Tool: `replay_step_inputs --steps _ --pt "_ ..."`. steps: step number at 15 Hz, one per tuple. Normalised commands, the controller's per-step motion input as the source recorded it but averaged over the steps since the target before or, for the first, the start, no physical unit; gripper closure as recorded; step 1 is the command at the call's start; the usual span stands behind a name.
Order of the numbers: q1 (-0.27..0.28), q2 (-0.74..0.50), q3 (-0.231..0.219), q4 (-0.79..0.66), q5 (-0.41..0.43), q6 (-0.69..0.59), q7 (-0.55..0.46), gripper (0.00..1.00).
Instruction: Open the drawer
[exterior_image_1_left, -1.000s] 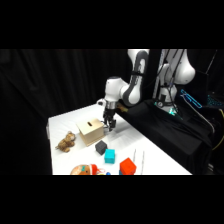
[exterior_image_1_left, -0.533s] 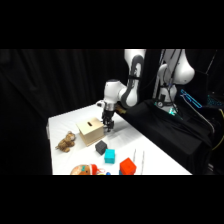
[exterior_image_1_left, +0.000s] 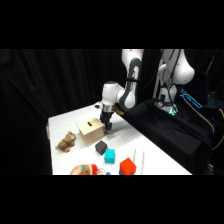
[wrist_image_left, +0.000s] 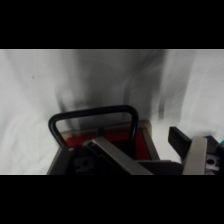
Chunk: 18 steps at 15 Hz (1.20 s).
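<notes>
The drawer (exterior_image_1_left: 102, 134) sits in the right-hand face of the small pale wooden box (exterior_image_1_left: 89, 131) near the middle of the white bench (exterior_image_1_left: 150, 155); in the wrist view its black loop handle (wrist_image_left: 93, 120) arches just ahead of the hand (wrist_image_left: 145, 157), one finger reaching in under the loop. The hand is open, not clenched on the handle. The step in hand looks like hooking the handle; next comes a straight pull away from the box. A dark grey cube (exterior_image_1_left: 101, 147) and a teal cube (exterior_image_1_left: 109, 155) lie nearby.
</notes>
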Motion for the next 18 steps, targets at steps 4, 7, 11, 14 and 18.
replay_step_inputs --steps 4,7,11,14,18 --pt "-0.035 0.08 -0.032 0.05 -0.142 0.10 0.08 0.00" --pt "-0.080 0.03 0.006 -0.02 -0.137 0.12 0.07 0.00" --pt "-0.083 -0.05 0.012 -0.12 -0.138 0.13 0.06 0.00" --pt "-0.107 -0.17 -0.005 -0.29 -0.158 0.16 0.02 0.00" --pt "-0.138 -0.21 0.002 -0.37 -0.164 0.19 0.01 0.00"
